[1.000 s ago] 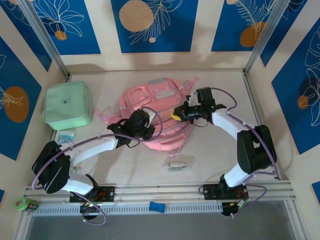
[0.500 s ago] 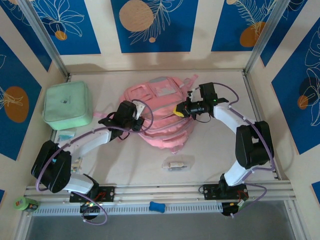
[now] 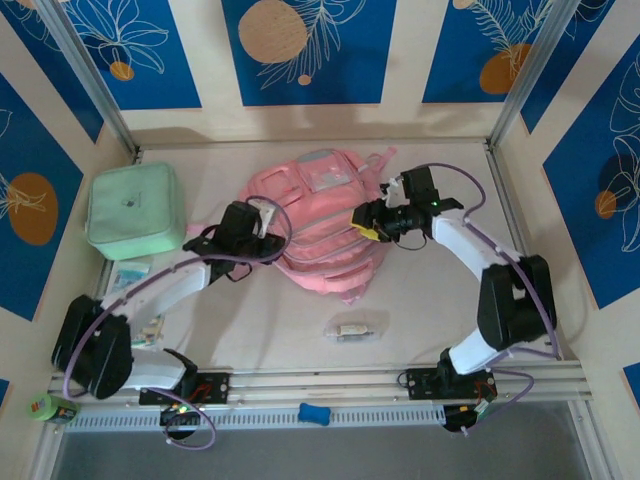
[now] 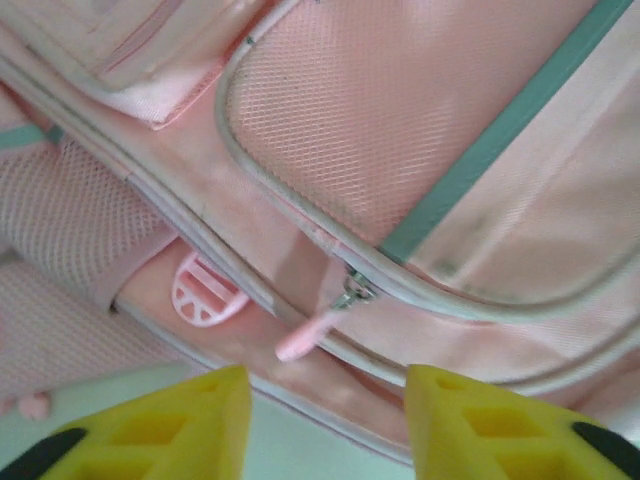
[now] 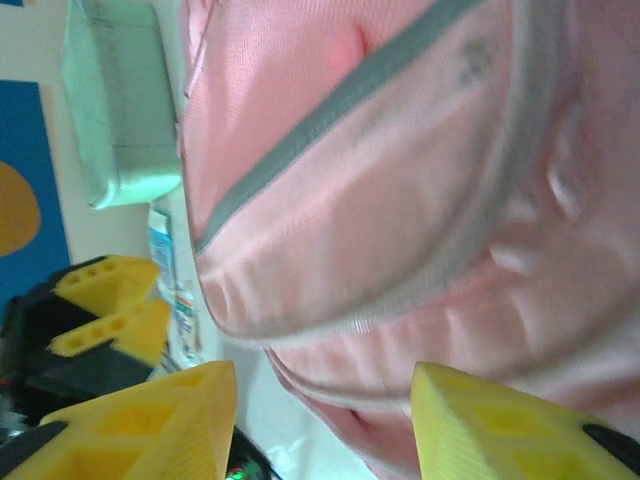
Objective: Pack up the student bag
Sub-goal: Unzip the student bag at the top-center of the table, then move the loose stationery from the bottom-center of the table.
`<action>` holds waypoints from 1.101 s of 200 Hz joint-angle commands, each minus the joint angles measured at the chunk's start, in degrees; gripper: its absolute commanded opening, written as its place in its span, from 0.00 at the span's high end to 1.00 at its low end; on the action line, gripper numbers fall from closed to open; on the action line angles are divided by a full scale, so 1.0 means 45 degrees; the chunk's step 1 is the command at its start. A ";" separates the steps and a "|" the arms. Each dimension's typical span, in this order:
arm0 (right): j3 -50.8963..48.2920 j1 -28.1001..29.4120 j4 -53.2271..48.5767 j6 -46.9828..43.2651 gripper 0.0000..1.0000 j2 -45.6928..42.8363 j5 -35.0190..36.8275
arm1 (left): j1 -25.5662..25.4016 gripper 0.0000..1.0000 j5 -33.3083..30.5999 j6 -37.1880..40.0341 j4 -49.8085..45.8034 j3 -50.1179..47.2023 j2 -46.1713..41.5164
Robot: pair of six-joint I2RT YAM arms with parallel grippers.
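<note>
Item one, the student bag (image 3: 318, 225): you have a large pink backpack with grey-blue trim lying flat, pockets up, on the surface (image 3: 430, 300), near the far edge and about midway between the left and right edges. Item two, the left arm (image 3: 170, 285): it reaches in from the near left corner to the bag's left side. Its jaws stand parted with nothing between them, and in its wrist view the yellow fingertips (image 4: 150, 430) frame a pink zip pull (image 4: 305, 340) that hangs off a zipper slider just ahead of the gap. Item three, the right arm (image 3: 470, 250): it bends in from the near right corner to the bag's right side. Its jaws are likewise parted and hold nothing, with yellow fingertips (image 5: 150, 420) on either side of pink fabric and a curved grey zip line. Item four, a mint green square case (image 3: 135, 210): it sits at the left edge, close beside the bag. Item five, small printed packets (image 3: 130, 270): they lie just nearer than the case, along the left edge. Item six, a clear wrapped packet (image 3: 353, 329): it lies nearer than the bag, toward the near edge, touching nothing else. Item seven, a blue block (image 3: 313, 412): it rests on the rail at the near edge, between the two arm bases.
</note>
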 commanded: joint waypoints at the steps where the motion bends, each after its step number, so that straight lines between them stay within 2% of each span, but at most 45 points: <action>1: -0.0910 0.0250 -0.2091 -0.0679 0.46 -0.1382 0.1502 | -0.0433 0.51 0.0702 -0.2498 -0.0817 -0.0812 -0.1394; 21: -0.1720 0.0599 -0.3289 -0.0676 0.42 -0.2500 0.2916 | -0.1431 0.49 0.0319 -0.5011 -0.0663 -0.1750 -0.2620; 43: -0.2665 0.1005 -0.4144 -0.0460 0.38 -0.3794 0.3742 | -0.2981 0.46 -0.0430 -0.6532 -0.0091 -0.2523 -0.3305; 74: -0.3937 0.2107 -0.5091 0.0563 0.33 -0.4804 0.4633 | -0.4565 0.45 -0.1100 -0.7789 0.0251 -0.3119 -0.3198; 115: -0.5654 0.3501 -0.4687 0.2397 0.30 -0.5445 0.4777 | -0.6322 0.45 -0.2051 -0.9045 0.1279 -0.3609 -0.2483; 159: -0.6610 0.5061 -0.3484 0.3742 0.27 -0.5092 0.4262 | -0.6492 0.45 -0.2399 -0.9445 0.1466 -0.4117 -0.2323; 185: -0.6797 0.5576 -0.2703 0.4164 0.27 -0.4594 0.4155 | -0.6502 0.44 -0.2855 -0.9509 0.1093 -0.4460 -0.2915; 220: -0.6229 0.7148 -0.1625 0.5050 0.26 -0.3743 0.4280 | -0.6475 0.41 -0.3710 -0.9641 0.0002 -0.4936 -0.4061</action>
